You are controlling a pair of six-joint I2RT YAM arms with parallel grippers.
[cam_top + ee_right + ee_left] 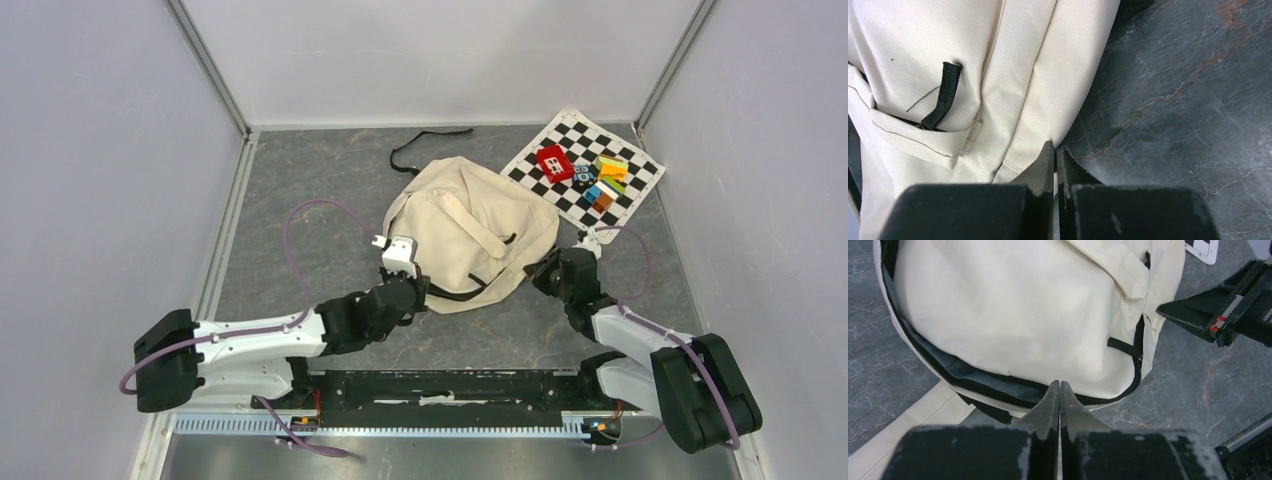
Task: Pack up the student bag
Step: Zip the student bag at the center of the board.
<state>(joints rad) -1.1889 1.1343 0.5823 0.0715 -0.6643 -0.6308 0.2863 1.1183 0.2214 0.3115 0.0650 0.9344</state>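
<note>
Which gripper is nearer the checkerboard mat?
Right. The right gripper sits shut at the student bag edge facing the checkerboard mat; the left gripper, shut at the bag's near zipper, is farther.

Left arm (270, 338) raised and stretched inward, left gripper (1059, 386) pressed fully together, right arm (625, 335) bent, right gripper (1055, 150) closed tight

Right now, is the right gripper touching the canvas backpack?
Touching. The right wrist view shows the right gripper shut, its tips against the edge of the canvas backpack, cream fabric showing between them.
</note>
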